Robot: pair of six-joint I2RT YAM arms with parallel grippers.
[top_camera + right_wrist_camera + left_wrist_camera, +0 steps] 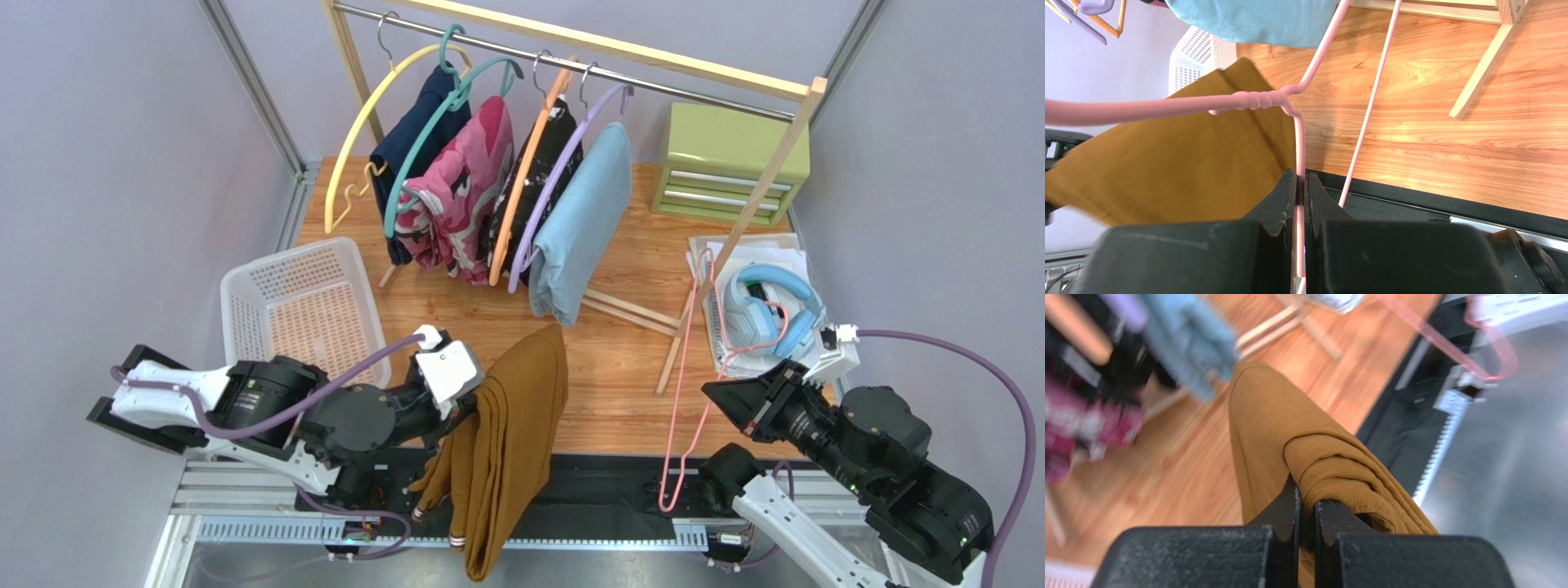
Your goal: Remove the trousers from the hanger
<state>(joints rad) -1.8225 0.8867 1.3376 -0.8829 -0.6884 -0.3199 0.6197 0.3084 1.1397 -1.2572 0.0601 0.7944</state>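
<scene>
Looks like the pulling-apart step is basically done. The left end effector (1308, 516) is clamped on a bunched fold of the trousers (515, 429), which hang from it over the near edge of the bench (626, 355), left of centre. The right end effector (1300, 205) is pinched on the wire of the hanger (1254, 100), off to the right. In the top view there's a clear gap between the two, so I'd say they're separated. Next move, I reckon: lower the trousers somewhere, maybe the basket (233, 294), and let go without the dangling legs snagging.

Count:
- 1 trousers
- 1 pink hanger
- 4 other hangers (558, 172) on the rail (552, 55), each carrying 1 garment (583, 221)
- 1 basket
- 1 headphones (767, 306)
</scene>
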